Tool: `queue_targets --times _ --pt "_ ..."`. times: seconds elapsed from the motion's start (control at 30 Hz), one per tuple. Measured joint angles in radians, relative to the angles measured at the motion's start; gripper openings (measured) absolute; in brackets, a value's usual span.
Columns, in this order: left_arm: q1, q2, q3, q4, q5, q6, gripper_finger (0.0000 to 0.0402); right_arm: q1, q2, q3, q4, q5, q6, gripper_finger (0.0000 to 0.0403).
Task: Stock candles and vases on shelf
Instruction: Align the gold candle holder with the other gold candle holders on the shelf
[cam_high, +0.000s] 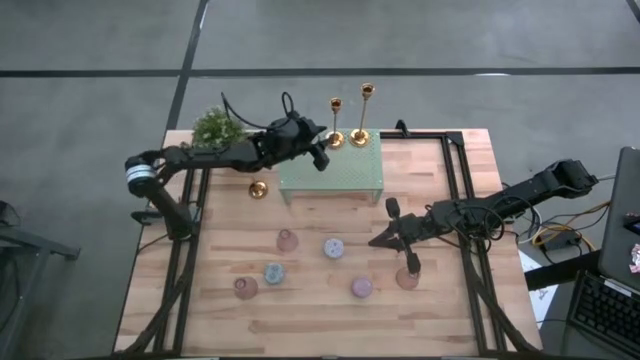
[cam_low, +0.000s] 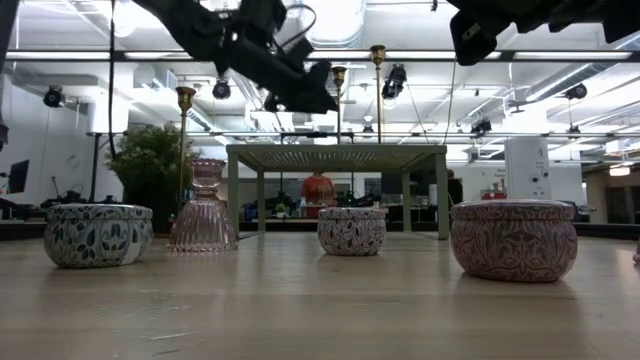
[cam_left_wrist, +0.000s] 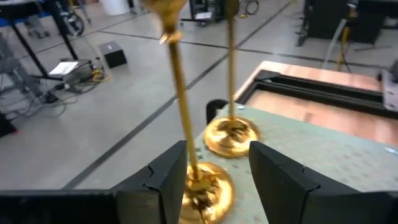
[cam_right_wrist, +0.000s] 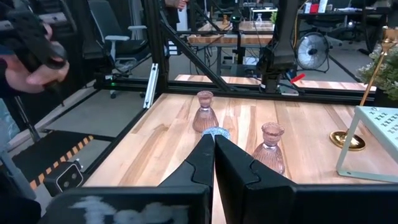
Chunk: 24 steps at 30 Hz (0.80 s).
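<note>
The mint-green shelf (cam_high: 332, 172) stands at the table's far middle. On its far edge stand two gold candlesticks (cam_high: 336, 121) (cam_high: 362, 113). My left gripper (cam_left_wrist: 217, 152) is open above the shelf's far left corner, its fingers on either side of the nearer candlestick's foot (cam_left_wrist: 207, 188). Three squat candles (cam_high: 333, 247) (cam_high: 273, 272) (cam_high: 361, 288) and three pink vases (cam_high: 287, 240) (cam_high: 245, 288) (cam_high: 407, 277) stand on the wood in front of the shelf. My right gripper (cam_high: 385, 238) is shut and hangs above the table, right of the candles.
A third gold candlestick (cam_high: 258, 188) stands on the table left of the shelf. A leafy potted plant (cam_high: 215, 128) sits at the far left corner. Black rails (cam_high: 455, 170) run along the table's sides. A person's hand (cam_right_wrist: 31, 56) shows beyond the table's near edge.
</note>
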Motion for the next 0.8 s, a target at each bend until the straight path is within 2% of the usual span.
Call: queue_targets --times 0.2,0.8 --pt "-0.049 -0.121 0.000 -0.152 0.017 0.049 0.0177 0.000 0.000 0.000 0.001 0.000 0.000 0.0008" --pt "-0.133 -0.535 -0.037 -0.626 0.009 0.069 0.0177 0.000 0.000 0.000 0.002 0.000 0.008 0.0008"
